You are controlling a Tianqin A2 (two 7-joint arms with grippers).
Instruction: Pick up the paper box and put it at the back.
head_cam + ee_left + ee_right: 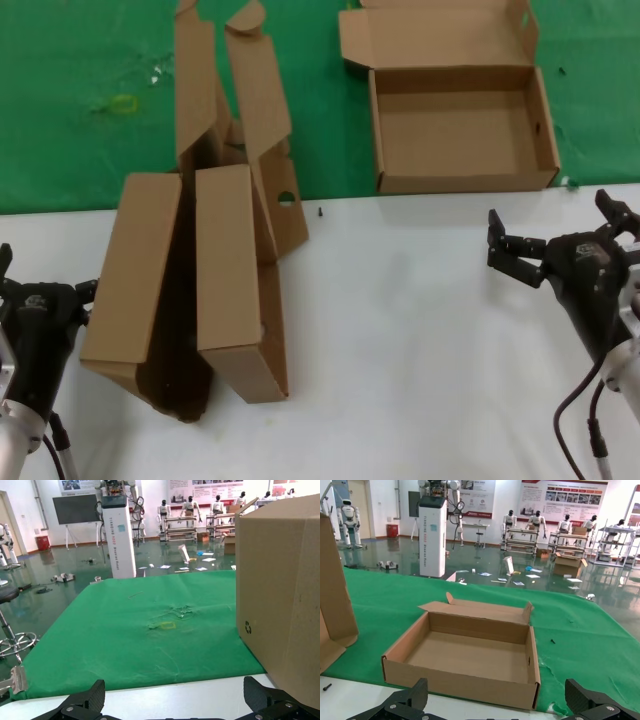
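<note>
Left gripper (45,290): at 8 o'clock above the white table (400,330), fingers spread wide, holding nothing; its right finger (280,705) sits just beside the side of a brown box (135,280).

Right gripper (555,230): at 3 o'clock, fingers spread wide, empty, touching nothing.

Brown boxes: two, side by side from 8 to 10 o'clock, the second box (235,280) to the right of the first, tall flaps (225,90) rising behind them.

Paper box (460,125): at 1 o'clock, on the green cloth (80,100) past the table's far edge, lid open, tray empty, close in front of the right gripper, well apart from the left.
</note>
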